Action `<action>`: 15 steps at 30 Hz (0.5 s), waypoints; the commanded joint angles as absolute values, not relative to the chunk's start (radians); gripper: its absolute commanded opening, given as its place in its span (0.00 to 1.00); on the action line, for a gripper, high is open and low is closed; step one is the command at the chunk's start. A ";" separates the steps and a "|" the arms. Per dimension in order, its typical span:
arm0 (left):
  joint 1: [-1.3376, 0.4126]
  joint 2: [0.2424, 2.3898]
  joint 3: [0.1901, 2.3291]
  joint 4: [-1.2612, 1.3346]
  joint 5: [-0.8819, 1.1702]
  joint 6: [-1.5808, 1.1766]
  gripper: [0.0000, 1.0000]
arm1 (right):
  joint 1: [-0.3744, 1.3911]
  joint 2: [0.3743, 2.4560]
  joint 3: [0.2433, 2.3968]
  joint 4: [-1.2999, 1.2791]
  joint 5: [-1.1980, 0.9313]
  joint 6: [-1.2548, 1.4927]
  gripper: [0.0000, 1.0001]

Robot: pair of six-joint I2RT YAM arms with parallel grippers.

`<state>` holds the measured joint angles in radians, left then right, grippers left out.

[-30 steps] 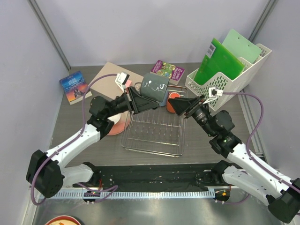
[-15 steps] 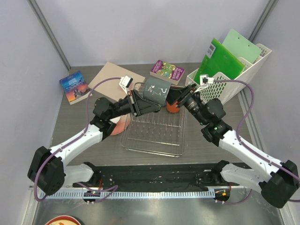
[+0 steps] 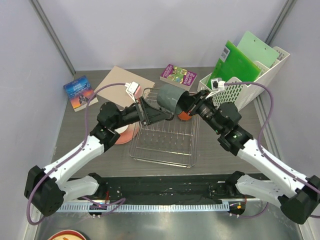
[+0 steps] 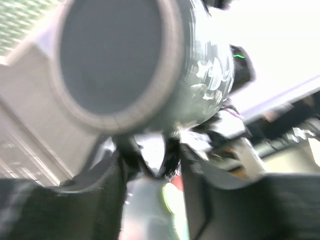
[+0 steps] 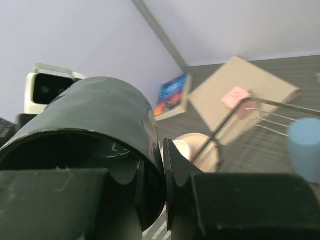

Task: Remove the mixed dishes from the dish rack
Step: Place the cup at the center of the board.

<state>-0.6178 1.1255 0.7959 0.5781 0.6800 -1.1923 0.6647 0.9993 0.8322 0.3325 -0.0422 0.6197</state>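
Note:
The dark grey mug (image 3: 171,98) hangs tipped on its side above the far end of the dish rack (image 3: 165,145). My right gripper (image 3: 189,106) is shut on the mug's rim (image 5: 95,110), one finger inside and one outside. My left gripper (image 3: 159,115) stands open just beside the mug (image 4: 130,60), its fingers apart on either side of the handle. The orange mug (image 3: 184,116) peeks out below the grey one. The pink plate (image 3: 125,135) lies left of the rack with the small white bowl (image 5: 181,148) on it. A light blue cup (image 5: 304,147) stands in the rack.
A white perforated file holder (image 3: 235,90) with green boards stands at the back right, close behind my right arm. A purple book (image 3: 178,75), a brown pad (image 3: 119,80) and a blue book (image 3: 77,92) lie along the back.
The right gripper moved in and shut on the grey mug's rim. The left gripper let go and opened. The mug turned and shifted a little to the right.

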 commanded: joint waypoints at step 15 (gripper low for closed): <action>-0.614 1.000 0.904 -0.207 -0.086 -0.945 0.84 | 0.653 0.979 1.208 -0.790 0.940 0.523 0.01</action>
<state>-0.6167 1.0348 0.8593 -0.0322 0.0986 -0.9474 0.6579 0.9363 1.2076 -0.5636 0.6674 0.4759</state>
